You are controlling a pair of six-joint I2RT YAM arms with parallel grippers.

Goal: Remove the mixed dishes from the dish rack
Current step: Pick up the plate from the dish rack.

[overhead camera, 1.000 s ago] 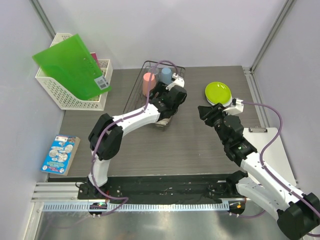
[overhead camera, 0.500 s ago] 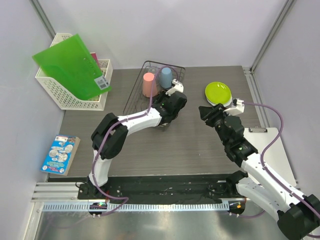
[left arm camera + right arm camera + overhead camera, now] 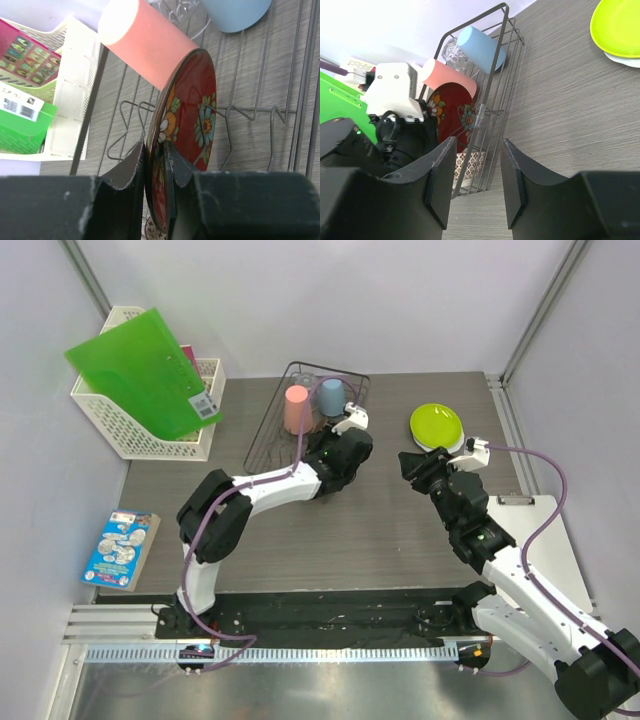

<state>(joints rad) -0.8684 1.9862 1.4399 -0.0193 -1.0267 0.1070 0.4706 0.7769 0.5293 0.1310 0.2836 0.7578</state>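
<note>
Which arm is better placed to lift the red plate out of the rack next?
Left. The left end effector is shut on the red plate at its rim, inside the rack. The right end effector is open and empty, outside the rack.

white lattice basket (image 3: 150, 430) stood far left | green folder (image 3: 145, 370) leaned tilted in it | blue booklet (image 3: 120, 548) lay flat at table (image 3: 370, 530) near-left edge | white board (image 3: 560, 540) lay right
</note>
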